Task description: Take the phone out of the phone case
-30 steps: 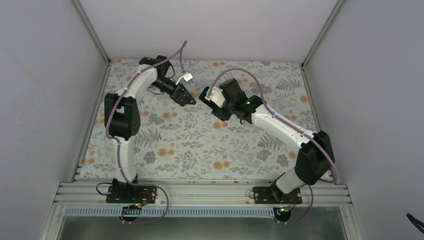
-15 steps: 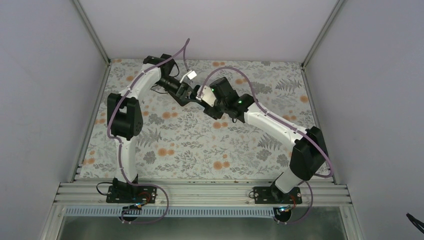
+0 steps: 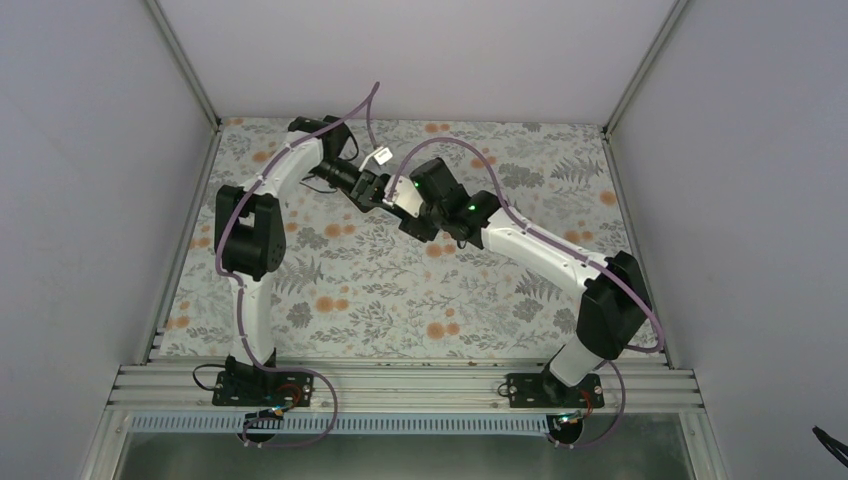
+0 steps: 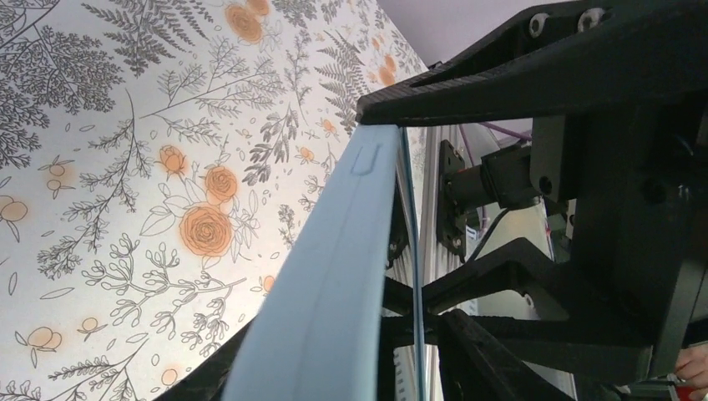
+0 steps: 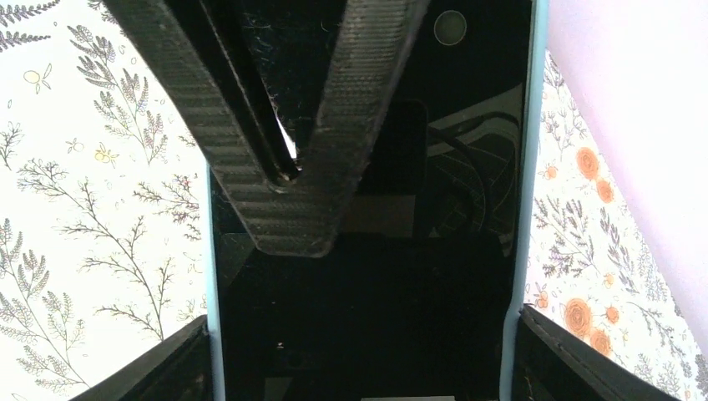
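Note:
The phone [image 5: 376, 317], black screen up, sits in a light-blue phone case [image 5: 522, 209] held above the table's far middle. My right gripper [image 5: 367, 368] is shut across the case's two long sides. One finger [image 5: 292, 192] of my left gripper is over the screen. In the left wrist view the case's edge [image 4: 334, 276] runs between the jaws of my left gripper [image 4: 351, 359], one finger against its back, the other close on the screen side. From above, the left gripper [image 3: 383, 192] and right gripper [image 3: 415, 215] meet at the case [image 3: 406, 198].
A floral cloth [image 3: 400, 290] covers the table. Grey walls close the left, back and right sides, and a metal rail [image 3: 400, 385] carries both arm bases along the near edge. A purple cable [image 3: 365, 115] loops over the left arm.
The right arm has carried the cased phone left toward the left gripper. The left gripper has moved in over the phone's end and its jaws have closed in from wide open.

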You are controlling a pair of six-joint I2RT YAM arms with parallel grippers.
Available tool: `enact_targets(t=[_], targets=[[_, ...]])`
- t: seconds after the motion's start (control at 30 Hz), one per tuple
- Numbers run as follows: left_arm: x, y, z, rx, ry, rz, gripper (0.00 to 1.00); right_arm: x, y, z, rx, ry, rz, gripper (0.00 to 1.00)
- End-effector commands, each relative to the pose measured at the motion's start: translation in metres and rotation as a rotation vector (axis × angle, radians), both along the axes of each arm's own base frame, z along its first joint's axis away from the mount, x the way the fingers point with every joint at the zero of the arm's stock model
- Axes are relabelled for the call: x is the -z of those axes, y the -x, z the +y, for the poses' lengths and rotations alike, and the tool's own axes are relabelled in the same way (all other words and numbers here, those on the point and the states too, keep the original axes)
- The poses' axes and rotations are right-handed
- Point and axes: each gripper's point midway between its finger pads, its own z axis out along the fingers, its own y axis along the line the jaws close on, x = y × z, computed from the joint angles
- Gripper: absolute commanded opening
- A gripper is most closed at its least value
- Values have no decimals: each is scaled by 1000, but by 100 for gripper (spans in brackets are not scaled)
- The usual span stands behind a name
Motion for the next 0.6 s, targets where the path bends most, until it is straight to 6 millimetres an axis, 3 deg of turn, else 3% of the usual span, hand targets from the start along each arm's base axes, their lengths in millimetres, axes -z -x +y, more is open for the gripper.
enact_targets(t=[0.0, 0.17, 0.23, 0.3, 0.33, 0.37, 0.57], targets=[[-20, 0, -4, 5, 56, -40, 44, -23, -3, 4, -1, -48, -67, 43], [-19, 2, -3, 7, 56, -38, 28, -21, 1, 3, -9, -43, -61, 44], [-21, 3, -3, 8, 56, -45, 20, -20, 4, 3, -21, -41, -50, 49], [-24, 4, -2, 11, 55, -61, 12, -19, 8, 0, -30, -38, -42, 74], [-25, 5, -2, 14, 53, -71, 8, -19, 10, -2, -32, -39, -41, 92], [-27, 7, 0, 17, 49, -89, 6, -18, 14, -4, -42, -35, -32, 99], [-39, 21, 13, 51, -26, -246, 2, -20, 26, -45, -133, -129, 195, 100]])
